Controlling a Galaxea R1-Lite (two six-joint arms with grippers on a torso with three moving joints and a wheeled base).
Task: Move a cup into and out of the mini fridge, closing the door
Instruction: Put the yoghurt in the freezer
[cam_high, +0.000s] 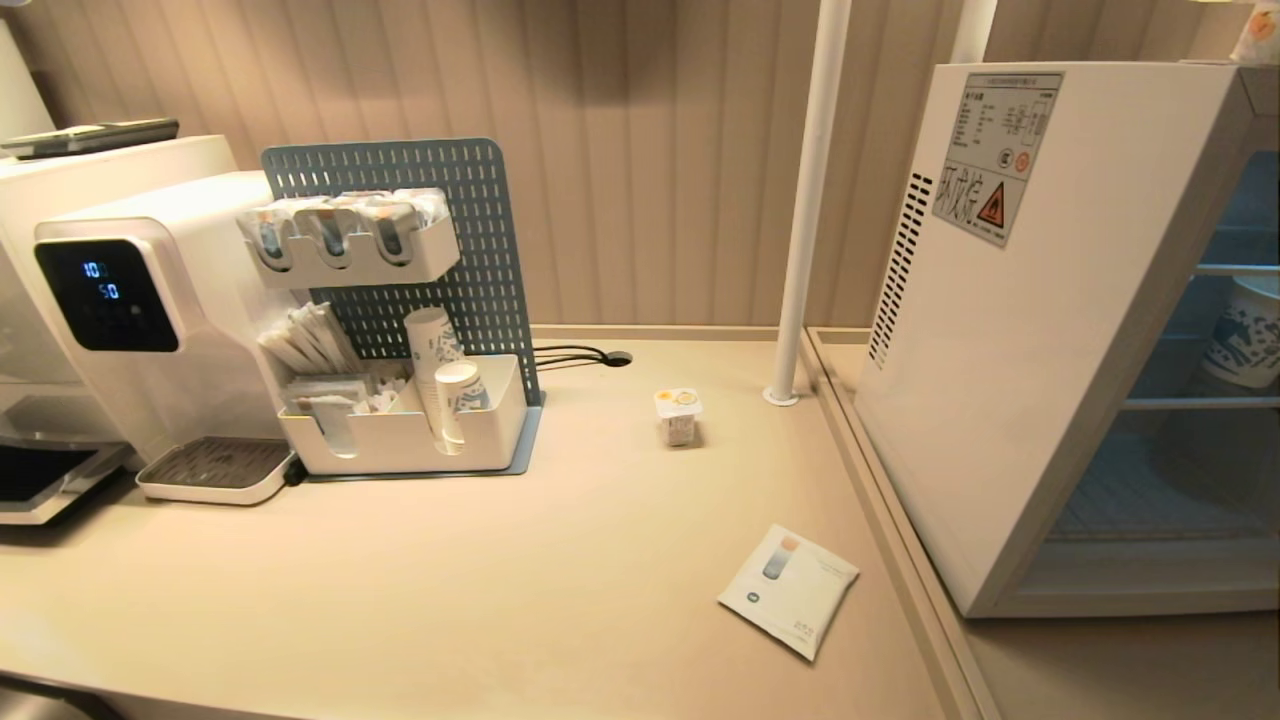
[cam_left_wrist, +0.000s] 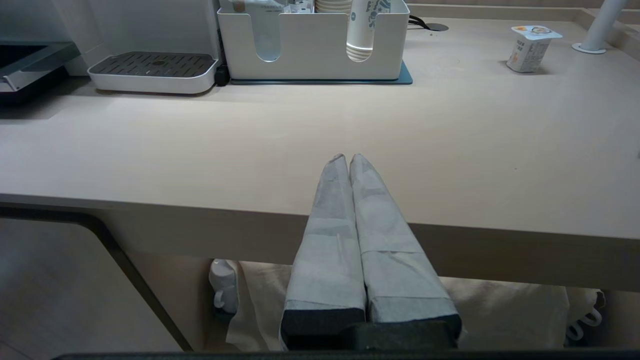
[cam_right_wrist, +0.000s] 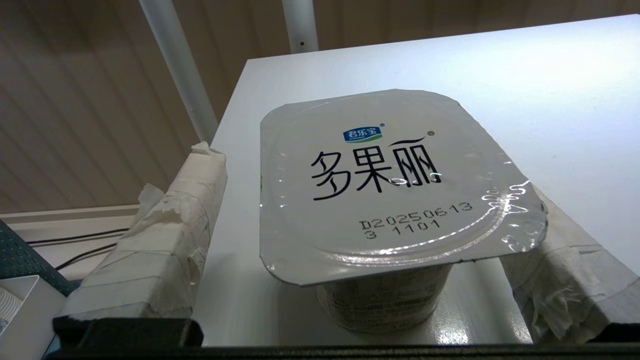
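Cup (cam_high: 678, 415): upright on the counter (cam_high: 400, 600), far side, left of the mini fridge (cam_high: 1020, 350).
Silver-lidded cup (cam_right_wrist: 395, 200): standing on the fridge's top, not lifted.
Right gripper (cam_right_wrist: 380, 200): fingers (cam_right_wrist: 165, 240) spread wide, one either side of that cup, gripping nothing.
Left gripper (cam_left_wrist: 348, 160): clenched empty, parked at the counter's near edge.
Progress: early, probably; grasp, fridge placement and door closing all left.
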